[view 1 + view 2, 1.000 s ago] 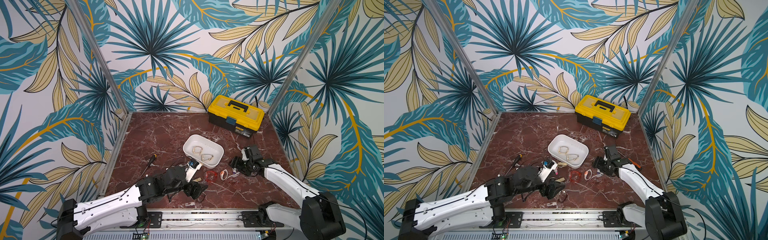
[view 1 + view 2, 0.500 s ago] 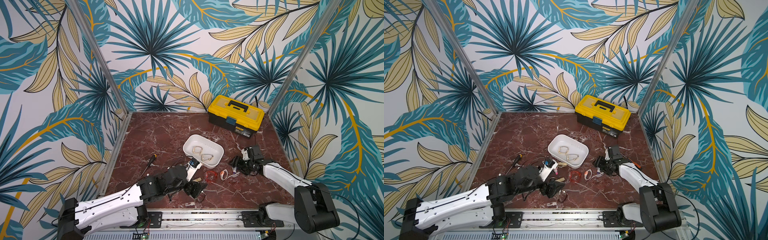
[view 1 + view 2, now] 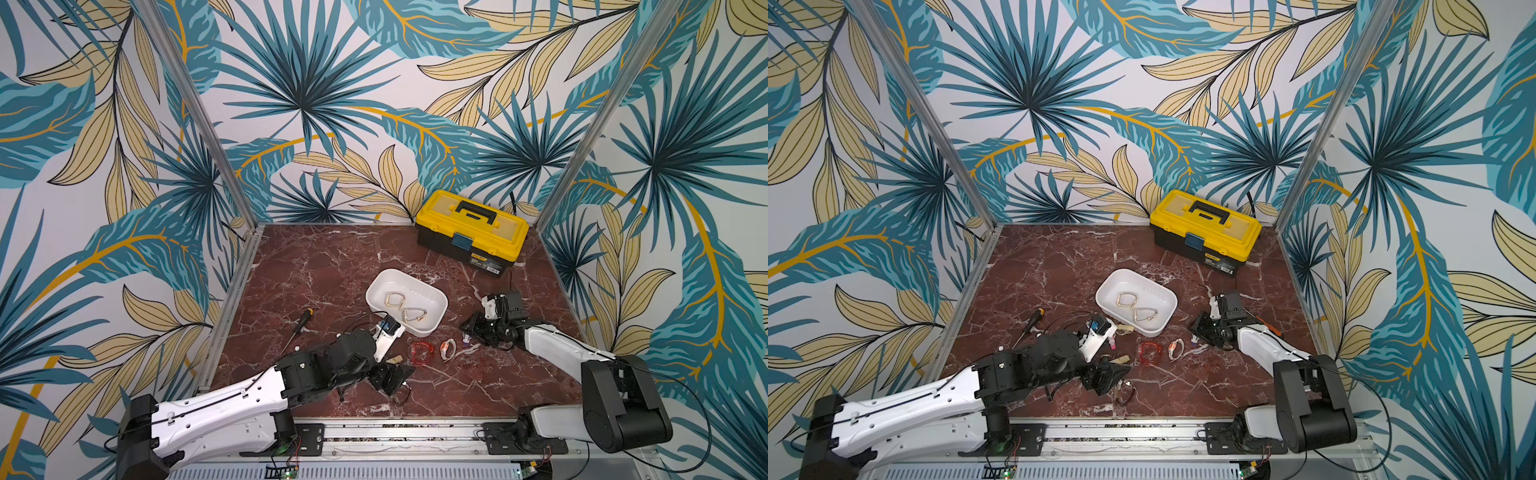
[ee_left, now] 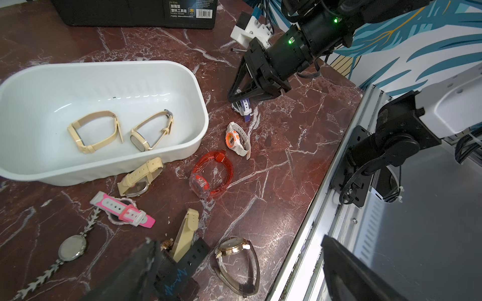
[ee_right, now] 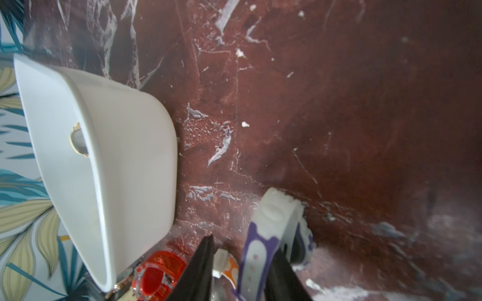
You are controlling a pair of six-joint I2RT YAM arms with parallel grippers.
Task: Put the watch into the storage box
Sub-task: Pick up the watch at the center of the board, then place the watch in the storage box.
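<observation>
The storage box (image 3: 419, 293) (image 3: 1150, 293) (image 4: 78, 91) (image 5: 117, 156) sits mid-table with two beige-strapped watches (image 4: 94, 133) inside. Just right of it lies a purple-and-white watch (image 3: 466, 338) (image 3: 1194, 340) (image 4: 244, 108) (image 5: 257, 247) on the marble. My right gripper (image 3: 469, 332) (image 3: 1198, 332) (image 4: 236, 99) (image 5: 242, 243) is down on that watch. One finger stands inside the strap loop against the strap, the other outside with a slit left. My left gripper (image 3: 390, 376) (image 3: 1104, 376) (image 4: 240, 273) hovers wide open over a brown-strapped gold watch (image 4: 237, 260) near the front edge.
Loose watches lie around the box's front: a red translucent watch (image 4: 214, 172), an orange-white watch (image 4: 236, 139), a pink watch (image 4: 122, 211), a beige watch (image 4: 140, 179) and a silver watch (image 4: 71, 247). A yellow-and-black toolbox (image 3: 471, 230) stands at the back right and a screwdriver (image 3: 301, 326) at the left.
My right gripper's jaws have narrowed around the purple watch's strap and the right arm's base link has swung. The left arm has not moved.
</observation>
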